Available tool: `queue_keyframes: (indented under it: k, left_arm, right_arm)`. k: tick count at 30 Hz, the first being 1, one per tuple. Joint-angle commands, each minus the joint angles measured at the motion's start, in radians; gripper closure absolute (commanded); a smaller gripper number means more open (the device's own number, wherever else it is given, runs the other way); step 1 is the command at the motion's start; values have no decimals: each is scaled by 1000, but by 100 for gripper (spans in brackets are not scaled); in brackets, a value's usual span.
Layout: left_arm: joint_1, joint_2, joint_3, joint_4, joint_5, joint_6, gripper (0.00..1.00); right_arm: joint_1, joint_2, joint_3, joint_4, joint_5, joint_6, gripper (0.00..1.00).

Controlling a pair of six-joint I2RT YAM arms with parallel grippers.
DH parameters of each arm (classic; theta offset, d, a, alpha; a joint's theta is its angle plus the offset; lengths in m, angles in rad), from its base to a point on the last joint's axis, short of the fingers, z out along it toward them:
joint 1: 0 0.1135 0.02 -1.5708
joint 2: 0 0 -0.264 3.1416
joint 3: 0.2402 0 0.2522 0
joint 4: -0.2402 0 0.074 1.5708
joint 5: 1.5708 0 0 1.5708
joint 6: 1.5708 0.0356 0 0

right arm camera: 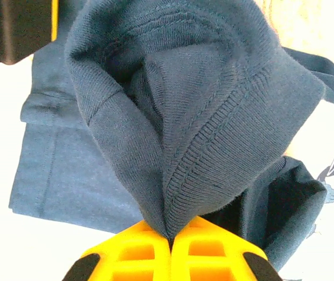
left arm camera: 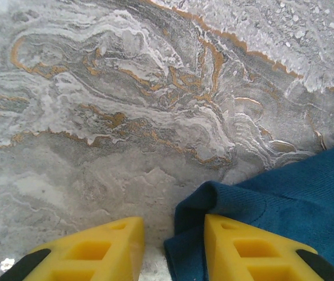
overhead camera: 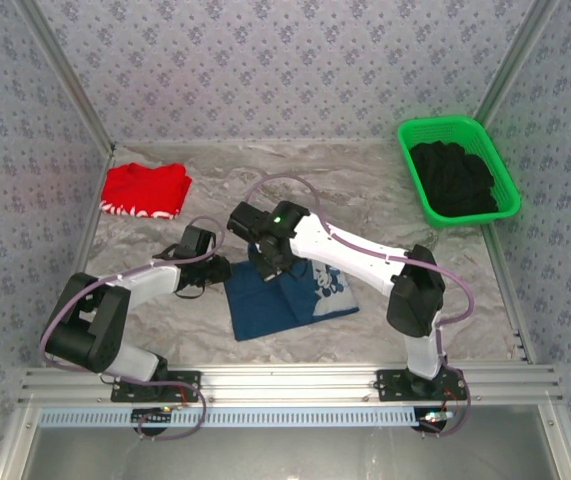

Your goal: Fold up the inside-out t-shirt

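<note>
The inside-out t-shirt (overhead camera: pixel 270 300) is dark navy and lies partly folded at mid-table, with a white print showing on its right part. My right gripper (overhead camera: pixel 265 262) hangs over its upper edge. In the right wrist view this gripper (right arm camera: pixel 171 234) is shut on a bunched ribbed hem of the t-shirt (right arm camera: pixel 202 99), lifted off the flat cloth below. My left gripper (overhead camera: pixel 205 264) is at the shirt's upper left corner. In the left wrist view it (left arm camera: pixel 174 234) is open, low over the table, with the corner of the t-shirt (left arm camera: pixel 283 199) lying between the yellow fingers, against the right one.
A red folded garment (overhead camera: pixel 145 190) lies at the back left. A green basket (overhead camera: pixel 440 123) holding black clothing (overhead camera: pixel 453 178) stands at the back right. Patterned walls close in three sides, and a metal rail (overhead camera: pixel 285 380) runs along the near edge.
</note>
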Motion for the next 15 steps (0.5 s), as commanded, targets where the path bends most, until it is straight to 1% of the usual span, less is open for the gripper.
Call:
queue_keyframes:
  k: [1,5,8,11,15]
  left_arm:
    - [-15,40,-37,50,87,-2,67]
    - [-16,35,-37,48,84,-3,66]
    - [-16,30,-35,44,77,-4,64]
    - [-16,19,-35,38,61,-11,59]
    - [-10,-25,-39,16,13,-26,51]
  right_arm:
    - [8,23,27,20,-40,23,100]
    - [8,43,12,36,-68,25,100]
    - [-1,61,-13,80,-84,32,100]
    - [-10,74,-49,155,-115,52,100]
    - [-24,69,-116,296,-178,80,93]
